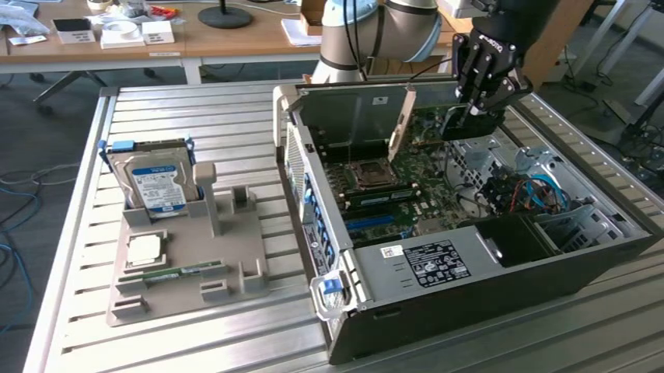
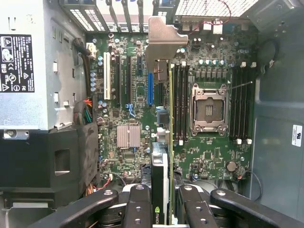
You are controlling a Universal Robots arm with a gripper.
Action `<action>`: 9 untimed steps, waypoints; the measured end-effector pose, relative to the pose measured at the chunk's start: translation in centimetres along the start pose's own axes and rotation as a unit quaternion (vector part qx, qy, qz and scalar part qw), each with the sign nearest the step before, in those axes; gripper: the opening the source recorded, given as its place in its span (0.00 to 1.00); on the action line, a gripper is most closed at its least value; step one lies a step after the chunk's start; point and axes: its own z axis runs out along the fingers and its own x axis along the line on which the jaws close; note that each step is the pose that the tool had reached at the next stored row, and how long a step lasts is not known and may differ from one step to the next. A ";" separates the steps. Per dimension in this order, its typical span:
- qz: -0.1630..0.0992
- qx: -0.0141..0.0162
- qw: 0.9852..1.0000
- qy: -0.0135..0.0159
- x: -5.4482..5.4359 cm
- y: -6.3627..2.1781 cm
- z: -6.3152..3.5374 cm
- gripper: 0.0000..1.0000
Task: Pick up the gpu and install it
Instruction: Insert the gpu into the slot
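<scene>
Wrist view: the gpu is seen edge-on, clamped between the narrowed jaws of the gripper and held above the motherboard inside the open computer case. It is judged light, stiff and fragile, best gripped by its flat faces near one end. Its contact edge is hidden, and whether a slot is touched cannot be told

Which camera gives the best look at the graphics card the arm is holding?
The wrist view: the thin green graphics card with black heatsink and pale metal bracket runs edge-on from between the fingers over the green motherboard. The exterior view catches its dark end clamped inside the open black computer case.
</scene>
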 end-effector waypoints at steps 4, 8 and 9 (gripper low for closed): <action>0.000 0.000 1.000 0.000 0.0 0.00 0.00 0.27; 0.000 0.000 1.000 0.000 0.0 0.00 0.00 0.27; 0.000 0.000 1.000 0.000 0.0 0.00 0.00 0.27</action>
